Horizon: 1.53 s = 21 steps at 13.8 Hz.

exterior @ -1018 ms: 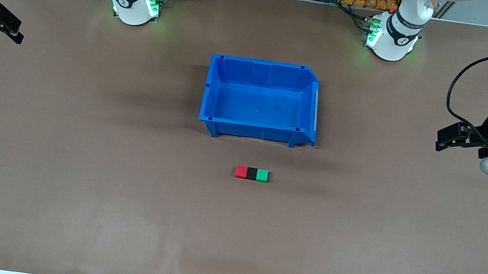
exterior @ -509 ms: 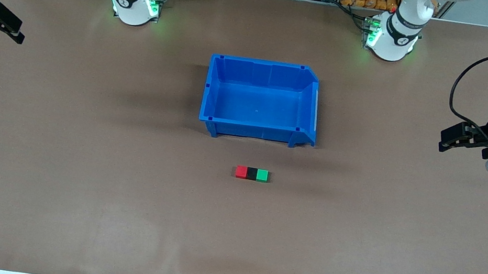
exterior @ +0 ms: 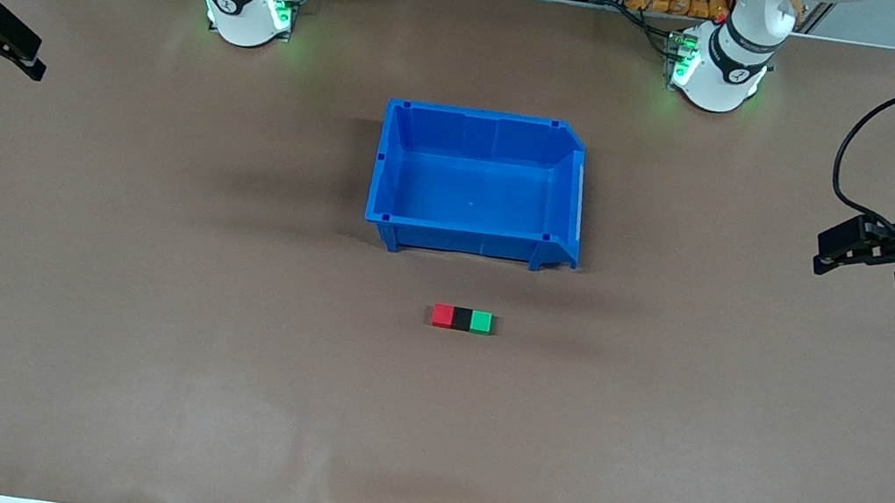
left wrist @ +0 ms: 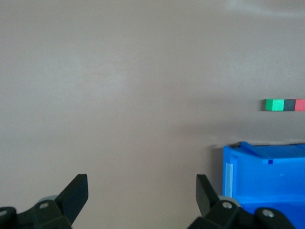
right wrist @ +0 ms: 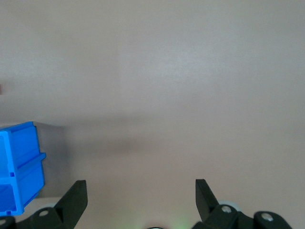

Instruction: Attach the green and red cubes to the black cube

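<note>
With the small red cube (exterior: 442, 316), small black cube (exterior: 461, 318) and small green cube (exterior: 480, 321) joined low in the middle of the brown desk (exterior: 134, 329), the released left pincer (exterior: 827, 253) has been pulled to the right edge and the released right pincer (exterior: 28, 57) is parked at the left edge, so the job looks done.

Table (exterior: 137, 312): brown cloth-like cover, matt, faintly rumpled. Bin (exterior: 470, 242): blue moulded plastic, slight sheen. Red cube (exterior: 442, 316), black cube (exterior: 461, 318), green cube (exterior: 481, 321): smooth, plain, look plastic. My left pincer (left wrist: 142, 191) and right pincer (right wrist: 141, 191): fingers matt black.
</note>
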Each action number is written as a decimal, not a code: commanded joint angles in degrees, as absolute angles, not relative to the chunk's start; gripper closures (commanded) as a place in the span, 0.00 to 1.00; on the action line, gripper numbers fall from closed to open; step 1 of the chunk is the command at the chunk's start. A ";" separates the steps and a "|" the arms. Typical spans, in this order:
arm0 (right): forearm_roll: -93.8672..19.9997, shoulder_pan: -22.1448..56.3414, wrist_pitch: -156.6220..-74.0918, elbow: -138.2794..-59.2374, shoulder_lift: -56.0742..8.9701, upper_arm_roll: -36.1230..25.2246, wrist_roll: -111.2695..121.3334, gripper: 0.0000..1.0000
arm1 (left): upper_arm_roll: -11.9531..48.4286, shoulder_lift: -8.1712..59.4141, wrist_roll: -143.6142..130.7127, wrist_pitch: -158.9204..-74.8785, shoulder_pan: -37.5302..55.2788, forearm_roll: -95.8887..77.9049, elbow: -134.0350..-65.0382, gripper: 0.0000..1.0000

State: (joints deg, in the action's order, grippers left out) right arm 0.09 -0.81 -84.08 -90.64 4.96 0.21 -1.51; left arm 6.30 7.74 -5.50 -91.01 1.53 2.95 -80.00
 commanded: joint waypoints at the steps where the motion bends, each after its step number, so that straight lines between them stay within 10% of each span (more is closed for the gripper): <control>1: -0.79 -0.70 -83.41 -90.97 6.06 0.09 -0.97 0.00 | 6.42 6.68 -5.36 -87.90 1.41 3.08 -79.89 0.00; 21: -0.79 -0.70 -83.41 -90.97 5.98 0.09 -1.05 0.00 | 7.03 -1.85 -2.20 -84.02 -0.62 2.46 -84.64 0.00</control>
